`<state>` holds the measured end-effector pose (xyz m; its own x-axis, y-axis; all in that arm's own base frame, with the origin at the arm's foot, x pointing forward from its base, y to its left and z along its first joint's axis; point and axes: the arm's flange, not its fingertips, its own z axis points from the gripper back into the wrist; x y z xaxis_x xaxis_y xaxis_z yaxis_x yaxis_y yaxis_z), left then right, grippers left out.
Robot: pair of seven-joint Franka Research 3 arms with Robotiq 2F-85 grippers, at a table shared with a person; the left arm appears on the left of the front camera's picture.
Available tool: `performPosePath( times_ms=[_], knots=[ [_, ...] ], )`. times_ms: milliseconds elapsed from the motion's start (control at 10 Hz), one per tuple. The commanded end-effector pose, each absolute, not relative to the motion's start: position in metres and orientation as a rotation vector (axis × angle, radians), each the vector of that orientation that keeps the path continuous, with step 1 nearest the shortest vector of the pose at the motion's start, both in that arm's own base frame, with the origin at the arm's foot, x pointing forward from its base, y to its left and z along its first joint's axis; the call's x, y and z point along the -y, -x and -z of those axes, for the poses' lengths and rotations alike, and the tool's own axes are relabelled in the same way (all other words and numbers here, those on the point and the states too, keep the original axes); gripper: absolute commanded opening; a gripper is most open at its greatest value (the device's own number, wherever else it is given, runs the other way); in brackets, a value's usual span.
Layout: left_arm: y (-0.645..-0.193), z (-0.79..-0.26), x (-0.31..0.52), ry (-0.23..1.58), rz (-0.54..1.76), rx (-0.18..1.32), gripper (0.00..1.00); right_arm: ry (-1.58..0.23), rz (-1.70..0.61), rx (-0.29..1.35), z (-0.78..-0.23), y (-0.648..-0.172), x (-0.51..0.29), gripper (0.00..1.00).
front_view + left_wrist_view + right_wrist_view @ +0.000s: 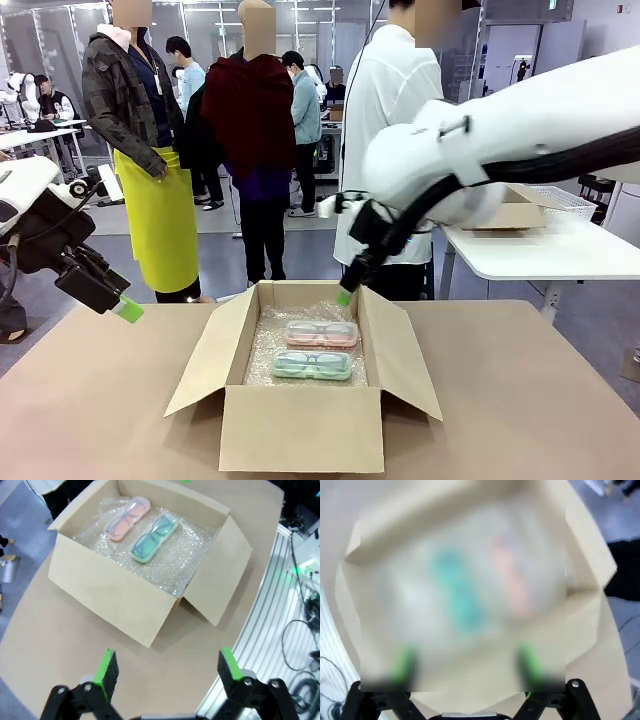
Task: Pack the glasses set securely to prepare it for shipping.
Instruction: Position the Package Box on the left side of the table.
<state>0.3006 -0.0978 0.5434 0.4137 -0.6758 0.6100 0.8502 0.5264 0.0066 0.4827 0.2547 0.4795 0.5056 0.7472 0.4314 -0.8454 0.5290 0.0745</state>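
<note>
An open cardboard box (pixel 300 430) stands mid-table, lined with bubble wrap (pixel 262 345). The glasses set lies flat inside, side by side: the pink case (pixel 321 333) farther back, the mint green case (pixel 312 365) nearer. My left gripper (pixel 127 309) hangs open above the table to the left of the box; its wrist view looks down on the box (pixel 110 595), the pink case (pixel 127 518) and the green case (pixel 154 538) beyond the open gripper (pixel 167 667). My right gripper (pixel 345 295) hovers open over the box's far edge; its blurred wrist view shows the green case (pixel 455 590) and pink case (pixel 512 582) below.
All four box flaps stand open, spread outward. A person in a white top (pixel 385 120) stands just beyond the table's far edge. A white side table (pixel 540 250) sits back right. A metal rail (pixel 270 630) and cables run along the table's side.
</note>
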Motion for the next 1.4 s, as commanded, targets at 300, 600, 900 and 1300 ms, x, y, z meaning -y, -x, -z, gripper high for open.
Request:
performPosePath(
  times_ms=[300,600,900,1300],
  knots=[
    [-0.3,-0.544,0.097,0.35,0.989,0.605,1.0,-0.392,-0.627,0.505,-0.466,-0.375,-0.157,1.0],
    [-0.3,-0.544,0.097,0.35,0.989,0.605,1.0,-0.39,-0.512,0.524,-0.471,-0.353,-0.124,1.0],
    [-0.3,-0.544,0.097,0.35,0.989,0.605,1.0,-0.401,-0.54,0.531,-0.477,-0.367,-0.118,1.0],
    [-0.3,-0.544,0.097,0.35,0.989,0.605,1.0,-0.401,-0.54,0.531,-0.477,-0.367,-0.118,1.0]
  ],
)
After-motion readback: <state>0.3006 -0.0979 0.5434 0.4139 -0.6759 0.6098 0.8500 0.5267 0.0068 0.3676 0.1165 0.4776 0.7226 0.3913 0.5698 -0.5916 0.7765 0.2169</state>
